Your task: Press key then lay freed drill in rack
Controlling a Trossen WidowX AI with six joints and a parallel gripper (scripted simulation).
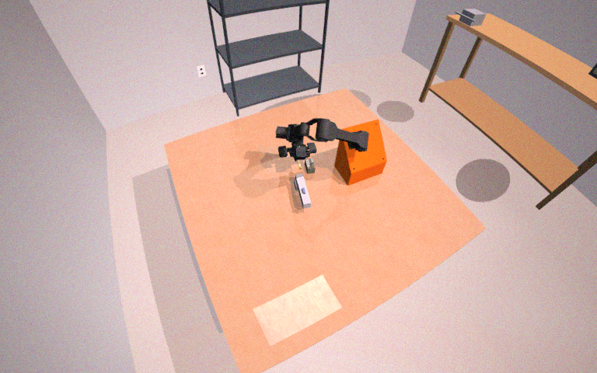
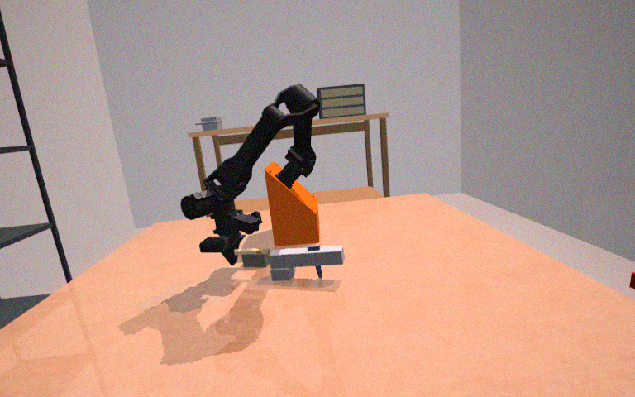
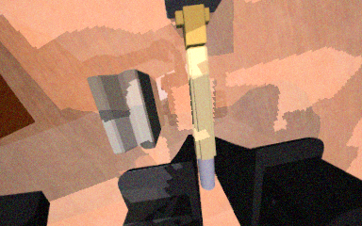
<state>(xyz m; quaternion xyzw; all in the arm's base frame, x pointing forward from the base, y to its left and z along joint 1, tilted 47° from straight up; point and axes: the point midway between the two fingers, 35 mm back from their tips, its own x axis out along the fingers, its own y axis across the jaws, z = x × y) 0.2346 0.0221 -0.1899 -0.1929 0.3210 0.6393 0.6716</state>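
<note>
My gripper [image 1: 299, 158] [image 2: 233, 257] [image 3: 196, 137] is shut on the rear of the slim yellow drill [image 1: 299, 167] [image 2: 249, 251] [image 3: 203, 104], near its lavender end. The drill lies level above the table; its gold end meets the grey-white holder [image 1: 304, 200] [image 2: 304, 259] [image 3: 212, 5]. Whether any of it sits inside the holder is unclear. A small dark-blue key [image 1: 303, 190] [image 2: 313, 248] stands on the holder's top; how far it is pressed cannot be told. The grey grooved rack [image 1: 309, 165] [image 2: 255, 260] [image 3: 124, 110] stands beside the drill, with nothing in it.
The orange wedge-shaped base [image 1: 365, 162] [image 2: 294, 220] carries my arm and stands close to the rack. A pale rectangle [image 1: 297, 310] lies on the table far from the holder. Dark shelving [image 1: 273, 48] and a wooden bench [image 1: 528, 52] [image 2: 290, 133] stand beyond the table.
</note>
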